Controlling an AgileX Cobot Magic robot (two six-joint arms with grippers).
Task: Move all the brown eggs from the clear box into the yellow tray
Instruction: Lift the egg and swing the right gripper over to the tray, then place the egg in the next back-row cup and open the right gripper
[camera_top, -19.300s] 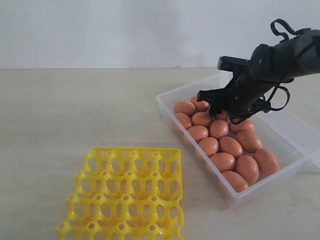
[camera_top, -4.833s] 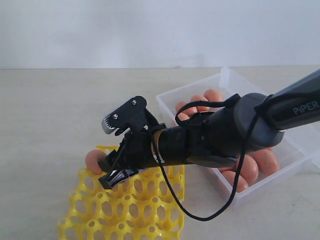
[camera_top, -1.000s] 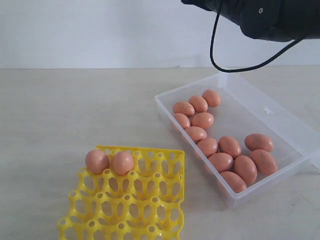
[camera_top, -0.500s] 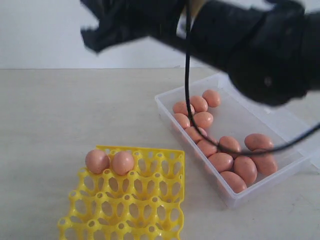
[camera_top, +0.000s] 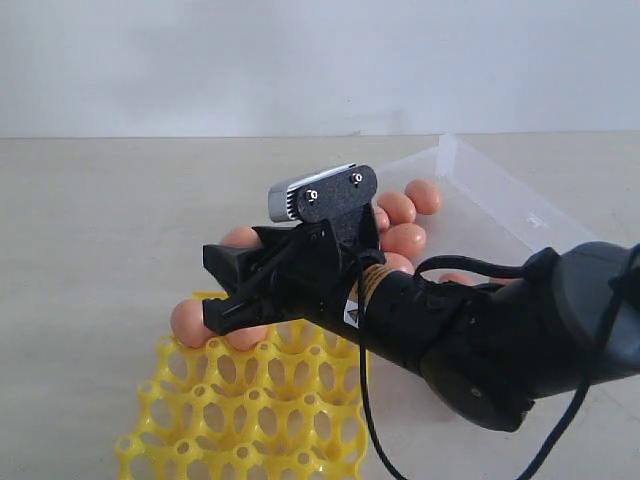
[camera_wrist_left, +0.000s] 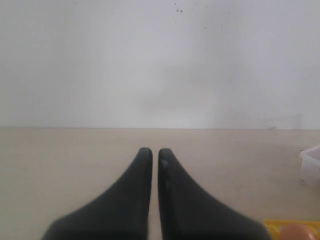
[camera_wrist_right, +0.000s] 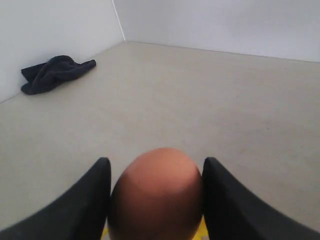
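Pale beige tabletop (camera_top: 90, 210) runs back to a plain white wall (camera_top: 200, 60). From the exterior camera, the yellow tray (camera_top: 250, 420) lies at about 7 o'clock of the scene. The clear box (camera_top: 500, 195) is at about 3 o'clock, largely hidden behind the black right arm (camera_top: 480, 340), which reaches in from 4 o'clock. The right pincer (camera_top: 218, 290) hangs over the tray's 12 o'clock edge. Its jaws are spread fairly wide and clamped on one brown egg (camera_wrist_right: 156, 197), with a finger pressed against each side. Two placed eggs (camera_top: 188, 322) sit in the tray's far row near its 11 o'clock corner, the second half hidden under the fingers. A few boxed eggs (camera_top: 423, 195) show at the box's 11 o'clock end. The left pincer (camera_wrist_left: 151, 155) is held over the table with only a thin slit between its jaws, gripping nothing. In the right wrist view a dark cloth (camera_wrist_right: 55, 72) lies crumpled against a wall
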